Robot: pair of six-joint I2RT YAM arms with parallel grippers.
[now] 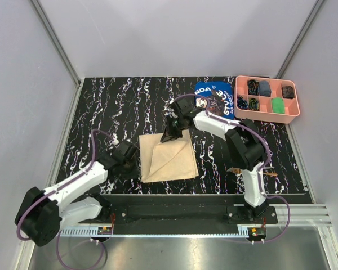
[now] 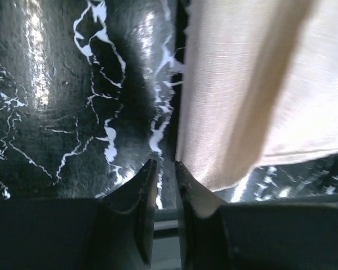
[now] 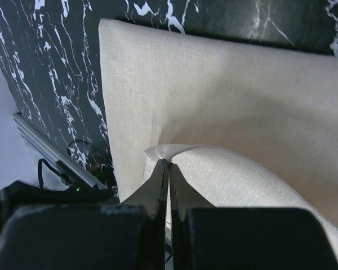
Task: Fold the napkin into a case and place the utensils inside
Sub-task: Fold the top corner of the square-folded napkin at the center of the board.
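**Left side.** The left hand (image 1: 129, 161) is low over the black, white-veined marble-pattern tabletop (image 1: 112, 107), just beside the left edge of the napkin. In the left wrist view, the left hand (image 2: 164, 169) has its two dark fingers close together with a narrow gap between them. Only tabletop shows in that gap, and nothing is gripped. The cloth edge is right beside the inner finger; contact cannot be confirmed.

**Centre.** The large plain beige cloth napkin (image 1: 169, 160) lies on the tabletop between the two arms, near the front edge. A diagonal crease runs from its far right corner towards its near left corner. The weave is plain, with no print (image 2: 242, 84).

**Right of centre.** The right hand (image 1: 170, 135) is at the far edge of the napkin. In the right wrist view, the right hand (image 3: 168, 164) is closed on a raised pinch of cloth, and the upper layer (image 3: 214, 101) bulges around the fingertips.

**Far right.** A blue printed cloth (image 1: 214, 95) lies behind the right arm. Just beside it, at the far right corner, is a pink compartment tray (image 1: 267, 117) holding small dark items and one green item.
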